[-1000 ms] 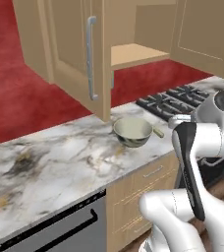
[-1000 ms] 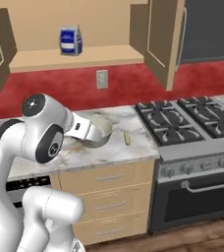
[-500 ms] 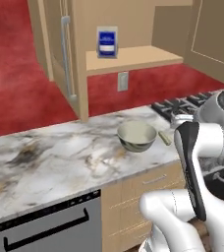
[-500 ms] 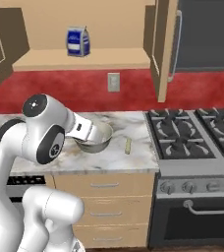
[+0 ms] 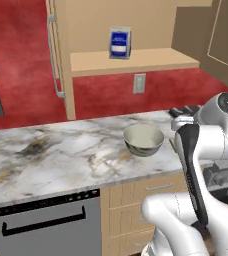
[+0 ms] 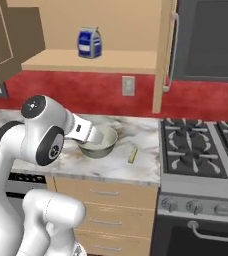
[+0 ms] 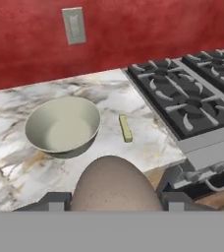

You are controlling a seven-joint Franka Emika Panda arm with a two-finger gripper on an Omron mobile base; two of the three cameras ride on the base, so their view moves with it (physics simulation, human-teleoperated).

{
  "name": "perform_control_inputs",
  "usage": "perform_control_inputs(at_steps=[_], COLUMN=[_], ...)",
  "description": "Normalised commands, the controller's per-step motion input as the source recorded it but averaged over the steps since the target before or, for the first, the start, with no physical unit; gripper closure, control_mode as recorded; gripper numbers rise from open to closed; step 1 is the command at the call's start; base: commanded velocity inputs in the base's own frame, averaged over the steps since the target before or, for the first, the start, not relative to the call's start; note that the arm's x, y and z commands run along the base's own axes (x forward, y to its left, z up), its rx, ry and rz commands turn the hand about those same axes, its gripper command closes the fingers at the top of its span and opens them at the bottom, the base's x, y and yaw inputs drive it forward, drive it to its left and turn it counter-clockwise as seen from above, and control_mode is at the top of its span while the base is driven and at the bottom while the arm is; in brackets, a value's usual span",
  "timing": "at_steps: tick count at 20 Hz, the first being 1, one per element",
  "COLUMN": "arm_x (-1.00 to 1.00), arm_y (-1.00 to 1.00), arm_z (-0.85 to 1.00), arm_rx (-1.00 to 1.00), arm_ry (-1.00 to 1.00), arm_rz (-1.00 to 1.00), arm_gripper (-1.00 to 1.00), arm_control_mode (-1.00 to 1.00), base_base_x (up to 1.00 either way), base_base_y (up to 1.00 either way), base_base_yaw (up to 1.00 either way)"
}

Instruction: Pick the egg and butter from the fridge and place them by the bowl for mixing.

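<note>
A brownish-tan egg point(image 7: 115, 183) sits low in the hand view between the two dark fingertips, and my gripper point(image 7: 115, 201) is shut on it, above the counter's front edge. Beyond it on the marble counter point(image 7: 15, 167) stands the pale grey-green bowl point(image 7: 62, 125) point(image 5: 143, 139) point(image 6: 99, 143), with nothing in it. The pale yellow butter point(image 7: 126, 128) point(image 6: 132, 154) lies flat on the counter just right of the bowl, between the bowl and the stove. The fridge is out of view.
A black gas stove point(image 6: 201, 150) point(image 7: 182, 98) adjoins the counter on the right. Above the counter an open wall cabinet holds a white carton with a blue label point(image 5: 120, 42) point(image 6: 89, 42); its door point(image 5: 61, 55) stands open. A dishwasher point(image 5: 46, 225) sits under the counter's left part.
The whole scene has slid across both base views, so the base has moved along the counter. The bowl and butter keep their places on the counter, and the egg stays in the gripper.
</note>
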Motion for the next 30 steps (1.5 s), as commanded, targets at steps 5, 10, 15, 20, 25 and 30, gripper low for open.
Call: perform_control_inputs(at_steps=[5, 10, 15, 20, 25, 30], arm_x=[0.0, 0.0, 0.0, 0.0, 0.0, -0.02], arm_y=[0.0, 0.0, 0.0, 0.0, 0.0, -0.03], arm_z=[0.0, 0.0, 0.0, 0.0, 0.0, 0.0], arm_rx=[0.0, 0.0, 0.0, 0.0, 0.0, 0.01], arm_ry=[0.0, 0.0, 0.0, 0.0, 0.0, 0.0], arm_rz=[0.0, 0.0, 0.0, 0.0, 0.0, 0.0], arm_gripper=[1.0, 1.0, 1.0, 1.0, 1.0, 1.0], arm_control_mode=[1.0, 1.0, 1.0, 1.0, 1.0, -1.0], base_base_x=[0.5, 0.58, 0.16, 0.0, 0.0, -0.03], base_base_y=[-0.34, -0.25, -0.09, 0.0, 0.0, -0.06], base_base_yaw=[0.2, 0.21, 0.03, 0.0, 0.0, 0.0])
